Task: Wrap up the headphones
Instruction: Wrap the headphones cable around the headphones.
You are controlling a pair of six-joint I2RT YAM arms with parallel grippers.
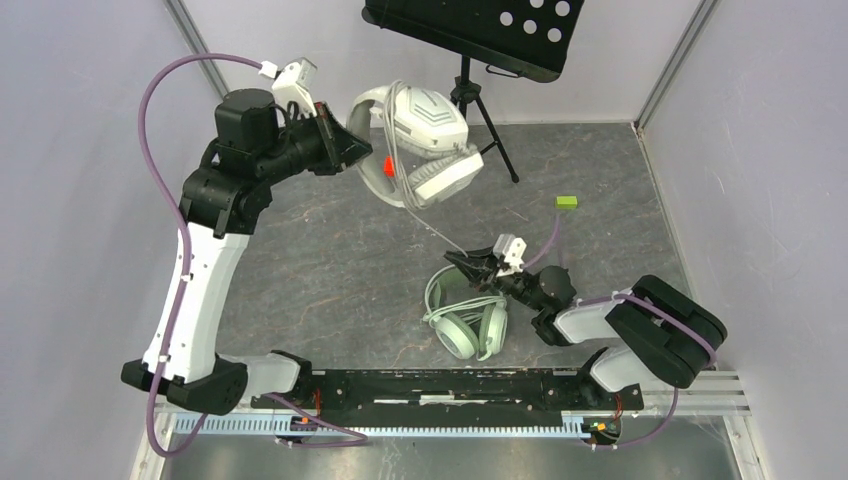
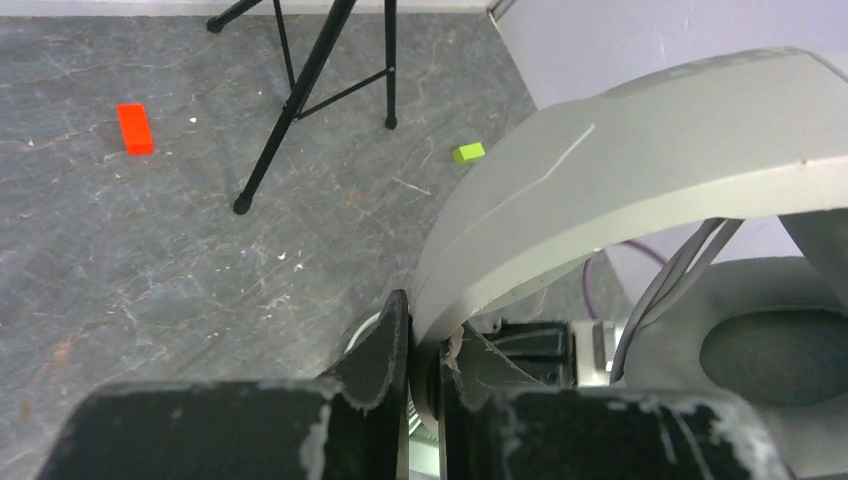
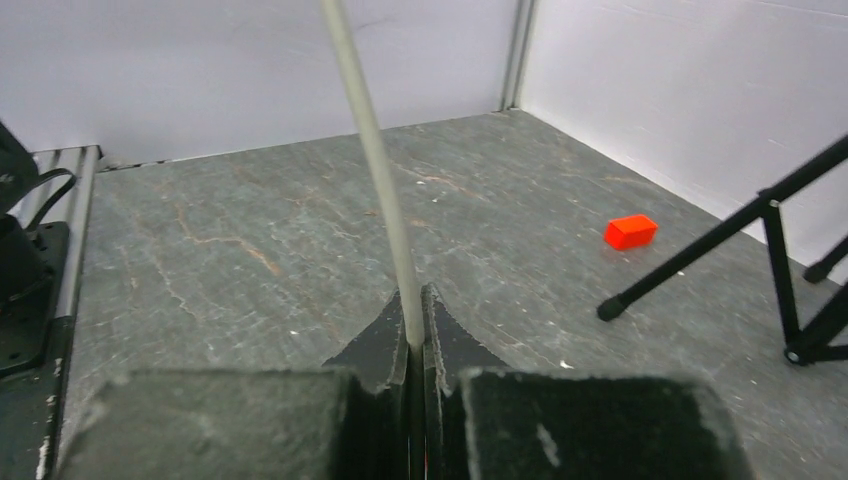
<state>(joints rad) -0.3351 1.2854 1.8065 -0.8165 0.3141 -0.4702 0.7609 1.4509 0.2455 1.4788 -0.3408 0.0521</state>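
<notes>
The thin cable (image 3: 375, 170) may be getting pulled too hard. It is being stretched in a tight line from the white-grey headphones (image 1: 425, 140) down to the right pincer (image 1: 470, 262). If either arm is moved away too fast, the cable could be tugged out of the grip. The headphones could also be yanked loose and dropped onto the table (image 1: 330, 250).

The grip on the headphones looks small. Only the edge of the grey headband (image 2: 620, 190) is being pinched, so the heavy earcups could be swung or twisted out. The black tripod (image 1: 480, 100) is standing just beside the raised headphones, and a loose loop could be caught on its legs. The mint-green headphones (image 1: 465, 322) are lying on the table just beside the right pincer, and they could be bumped or dragged along.

The left pincer (image 1: 352, 150) is being kept almost fully closed, and the headband is being squeezed between its black fingers. The white-grey headphones are being held up in the air at the far side of the table. The right pincer is being kept closed too, low over the table, and the cable is being gripped right at its tips.
</notes>
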